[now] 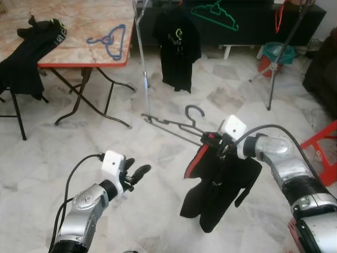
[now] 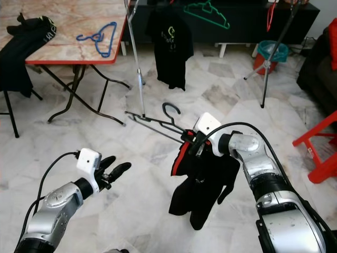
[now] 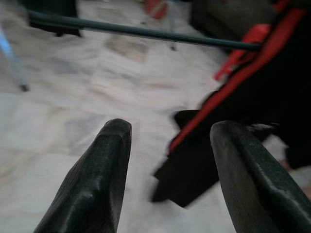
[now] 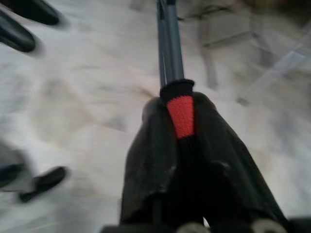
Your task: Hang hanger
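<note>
My right gripper [image 1: 210,141] is shut on a dark hanger [image 1: 176,124] at one shoulder end, pinching the red-trimmed collar of the black garment [image 1: 218,187] that droops from it. The hanger's hook [image 1: 195,110] points up and away, toward the clothes rack. In the right wrist view the fingers [image 4: 155,160] clamp the red fabric band [image 4: 180,115] and the hanger wire. My left gripper [image 1: 138,173] is open, held low over the floor, left of the garment and apart from it. The rack's upright pole [image 1: 140,47] stands behind, with a black T-shirt [image 1: 177,47] and a green hanger [image 1: 215,15] hanging from it.
A folding table [image 1: 92,60] at the back left carries a blue hanger [image 1: 111,39] and a black garment [image 1: 31,52]. A tripod stand [image 1: 281,52], a teal-rimmed bucket [image 1: 275,52] and a red hanger [image 1: 278,18] are at the back right. A red stool [image 1: 324,150] sits on the right.
</note>
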Motion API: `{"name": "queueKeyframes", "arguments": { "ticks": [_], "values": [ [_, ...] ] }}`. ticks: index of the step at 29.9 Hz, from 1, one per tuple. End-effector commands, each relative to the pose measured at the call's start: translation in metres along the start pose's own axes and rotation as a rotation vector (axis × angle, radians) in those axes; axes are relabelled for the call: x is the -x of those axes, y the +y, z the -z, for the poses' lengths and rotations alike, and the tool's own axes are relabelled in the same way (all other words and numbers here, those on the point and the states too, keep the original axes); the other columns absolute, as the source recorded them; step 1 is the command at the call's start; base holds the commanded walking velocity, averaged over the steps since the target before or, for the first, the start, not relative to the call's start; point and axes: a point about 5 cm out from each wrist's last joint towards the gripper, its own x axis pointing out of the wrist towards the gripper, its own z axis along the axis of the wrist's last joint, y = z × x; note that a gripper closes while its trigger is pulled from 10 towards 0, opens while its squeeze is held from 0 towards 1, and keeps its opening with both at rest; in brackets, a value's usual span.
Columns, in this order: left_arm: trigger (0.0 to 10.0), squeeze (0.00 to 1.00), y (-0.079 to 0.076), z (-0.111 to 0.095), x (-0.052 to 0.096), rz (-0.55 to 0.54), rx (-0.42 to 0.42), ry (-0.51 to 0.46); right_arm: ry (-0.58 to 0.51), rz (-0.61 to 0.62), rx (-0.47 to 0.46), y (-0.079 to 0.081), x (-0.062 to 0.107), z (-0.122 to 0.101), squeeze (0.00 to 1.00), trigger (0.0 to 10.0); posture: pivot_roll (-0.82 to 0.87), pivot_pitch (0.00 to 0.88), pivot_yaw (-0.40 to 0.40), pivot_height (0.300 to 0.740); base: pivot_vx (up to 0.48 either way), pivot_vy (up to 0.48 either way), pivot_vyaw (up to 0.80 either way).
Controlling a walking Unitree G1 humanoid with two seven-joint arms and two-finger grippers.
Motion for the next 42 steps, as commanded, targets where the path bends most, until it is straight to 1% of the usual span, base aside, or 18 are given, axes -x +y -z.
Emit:
{"name": "queueKeyframes", "arguments": {
  "ticks": [1,2,6,9,12,18,19,21,23,26,29,32,35,37,40,41,42],
  "values": [
    [10.0,0.0,-0.006,0.002,0.0,0.047,0.019,0.008,-0.058,-0.047,0.037,0.002,-0.001,-0.011,0.0,0.0,0.04,0.063,-0.045,0.74,0.0,0.0,0.0],
    [10.0,0.0,-0.012,0.004,0.001,0.095,0.017,0.024,-0.087,-0.074,0.035,0.003,-0.002,-0.016,0.0,0.0,0.04,0.062,-0.045,0.74,0.0,0.0,0.0],
    [10.0,0.0,-0.024,0.011,0.002,0.198,0.007,0.076,-0.097,-0.094,0.053,0.001,-0.004,-0.023,0.0,0.0,0.04,0.07,-0.045,0.74,0.0,0.0,0.0],
    [10.0,0.0,-0.025,0.013,0.002,0.203,0.0,0.095,-0.109,-0.096,0.054,0.0,-0.004,-0.025,0.0,0.0,0.04,0.075,-0.045,0.74,0.0,0.0,0.0],
    [10.0,0.0,-0.017,0.018,0.0,0.139,-0.079,0.134,-0.163,-0.183,0.064,0.005,-0.007,-0.035,0.0,0.0,0.04,0.088,-0.046,0.74,0.0,0.0,0.0],
    [10.0,0.0,-0.01,0.014,-0.005,0.078,-0.092,0.13,-0.183,-0.228,0.07,0.009,-0.011,-0.041,0.0,0.0,0.05,0.098,-0.044,0.74,0.0,0.0,0.0],
    [10.0,0.0,-0.008,0.015,-0.008,0.063,-0.112,0.14,-0.204,-0.245,0.073,0.011,-0.016,-0.046,0.0,0.0,0.04,0.101,-0.041,0.74,0.0,0.0,0.0],
    [10.0,0.0,-0.008,0.015,-0.009,0.067,-0.113,0.144,-0.215,-0.25,0.071,0.012,-0.017,-0.048,0.0,0.0,0.04,0.101,-0.041,0.74,0.0,0.0,0.0],
    [10.0,0.0,-0.012,0.018,-0.01,0.092,-0.086,0.149,-0.249,-0.283,0.075,0.016,-0.022,-0.054,0.0,0.0,0.04,0.105,-0.04,0.74,0.0,0.0,0.0],
    [10.0,0.0,-0.014,0.02,-0.01,0.108,-0.075,0.153,-0.254,-0.297,0.078,0.018,-0.023,-0.055,0.0,0.0,0.04,0.106,-0.041,0.74,0.0,0.0,0.0],
    [10.0,0.0,-0.019,0.025,-0.01,0.152,-0.053,0.168,-0.266,-0.327,0.083,0.023,-0.026,-0.058,0.0,0.0,0.04,0.111,-0.042,0.74,0.0,0.0,0.0],
    [10.0,0.0,-0.02,0.03,-0.008,0.163,-0.067,0.195,-0.278,-0.343,0.085,0.025,-0.027,-0.061,0.0,0.0,0.04,0.112,-0.043,0.74,0.0,0.0,0.0],
    [10.0,0.0,-0.016,0.033,-0.008,0.129,-0.077,0.206,-0.292,-0.358,0.092,0.027,-0.027,-0.064,0.0,0.0,0.05,0.113,-0.044,0.74,0.0,0.0,0.0],
    [10.0,0.0,-0.013,0.035,-0.008,0.111,-0.085,0.211,-0.311,-0.362,0.103,0.026,-0.026,-0.071,0.0,0.0,0.05,0.112,-0.045,0.74,0.0,0.0,0.0],
    [10.0,0.0,-0.007,0.034,-0.013,0.032,-0.095,0.194,-0.338,-0.388,0.123,0.028,-0.025,-0.08,0.0,0.0,0.04,0.111,-0.046,0.74,0.0,0.0,0.0],
    [10.0,0.0,-0.007,0.034,-0.013,0.032,-0.095,0.194,-0.338,-0.388,0.123,0.028,-0.025,-0.08,0.0,0.0,0.04,0.111,-0.046,0.74,0.0,0.0,0.0],
    [10.0,0.0,-0.005,0.033,-0.015,0.007,-0.087,0.184,-0.342,-0.403,0.131,0.03,-0.024,-0.082,0.0,0.0,0.04,0.111,-0.048,0.74,0.0,0.0,0.0]
  ]
}}
